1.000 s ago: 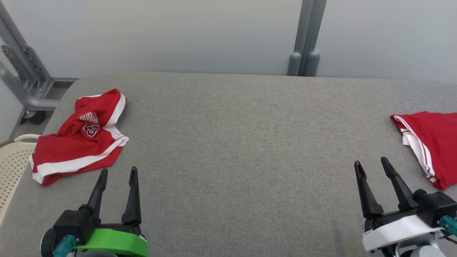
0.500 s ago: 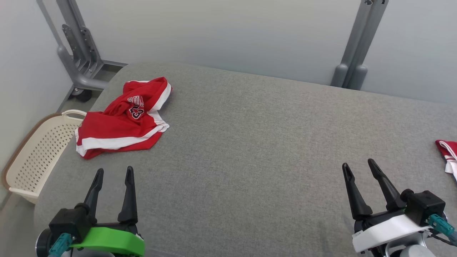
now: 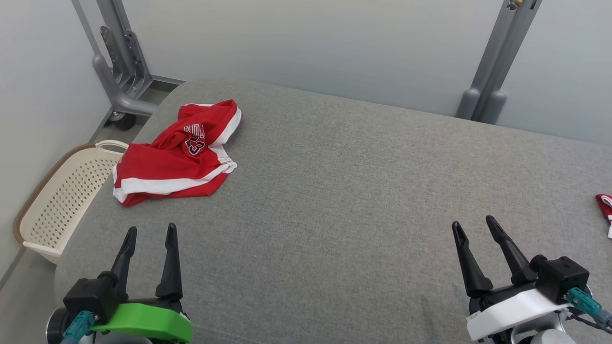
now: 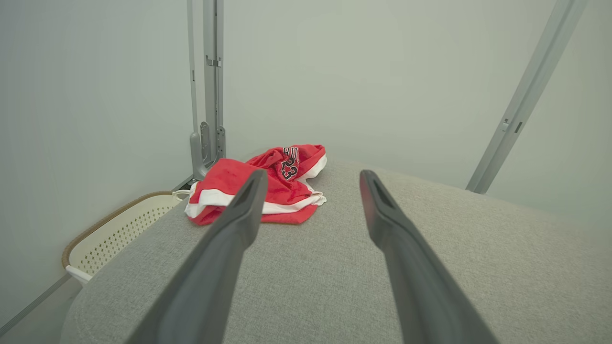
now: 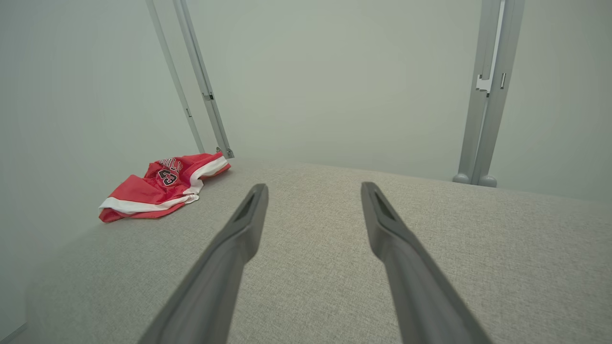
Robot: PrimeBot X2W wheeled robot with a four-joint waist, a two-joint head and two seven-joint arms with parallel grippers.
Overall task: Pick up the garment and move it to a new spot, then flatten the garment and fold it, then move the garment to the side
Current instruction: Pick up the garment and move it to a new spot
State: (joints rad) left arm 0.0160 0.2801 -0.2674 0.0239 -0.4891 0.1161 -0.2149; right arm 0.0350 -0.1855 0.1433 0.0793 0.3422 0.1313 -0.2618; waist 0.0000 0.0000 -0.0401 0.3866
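Head view gave you the garment, crumpled red cloth with broad white bands, lying at the far left corner of the grey woven-fabric bench. A black "23" read clearly; the arched lettering above it was too creased to read. Your left end effector and right end effector stood released, their tapered dark fingers apart and holding nothing. A perforated cream basket sat beside the bench's left edge.
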